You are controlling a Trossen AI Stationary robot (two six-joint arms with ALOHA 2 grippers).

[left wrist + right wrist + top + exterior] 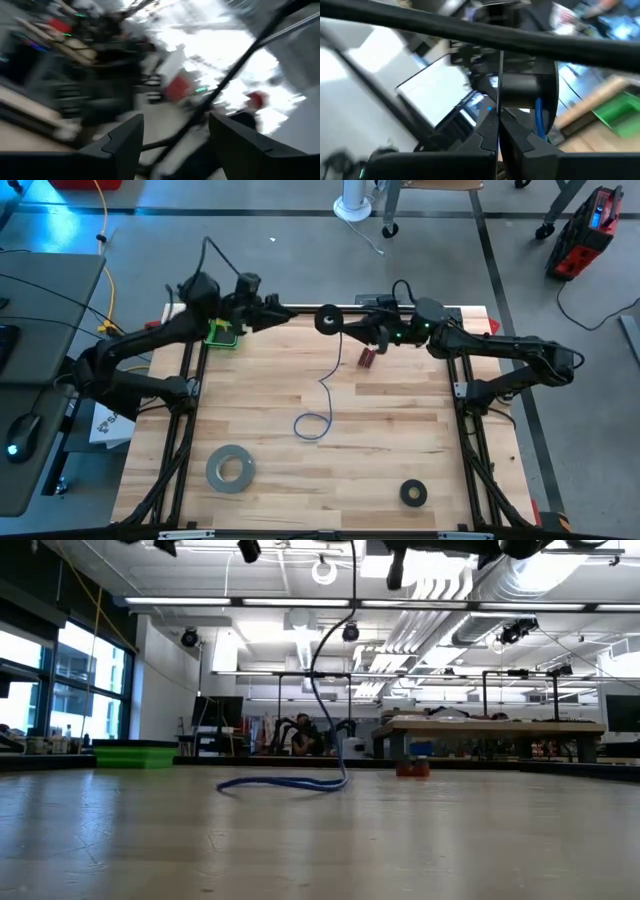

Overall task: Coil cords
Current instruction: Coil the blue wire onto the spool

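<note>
The small black spool (327, 319) hangs high above the far edge of the bench (400, 440), held up between the two arms. The right gripper (352, 328) is clenched tight just beside the spool on its right; in the right wrist view the spool (524, 100) sits directly ahead of the pressed-together fingers (517, 142), with a few blue turns on it. Whether those fingers pinch the spool's edge or the wire itself cannot be told.

The left gripper (290, 313) is on the spool's other side, a little farther off, with its fingers (125, 140) partly open and nothing between them.

From the spool the blue cord (322, 395) drops toward the near side of the bench, its long axis running away from both grippers, and ends in a loose loop lying flat on the wood below the spool. In the low view the cord (320, 710) rises in a curve from the bench up to the spool. So the slack lies below and nearer than the spool, and the right gripper is the closer one to it.

Count: one cord, one spool. Nearer than the loop lie one grey tape roll (230, 468) to the left and one black ring (413, 493) to the right. A green block (222, 332) lies left of the spool, a small red piece (367, 357) right of it.
</note>
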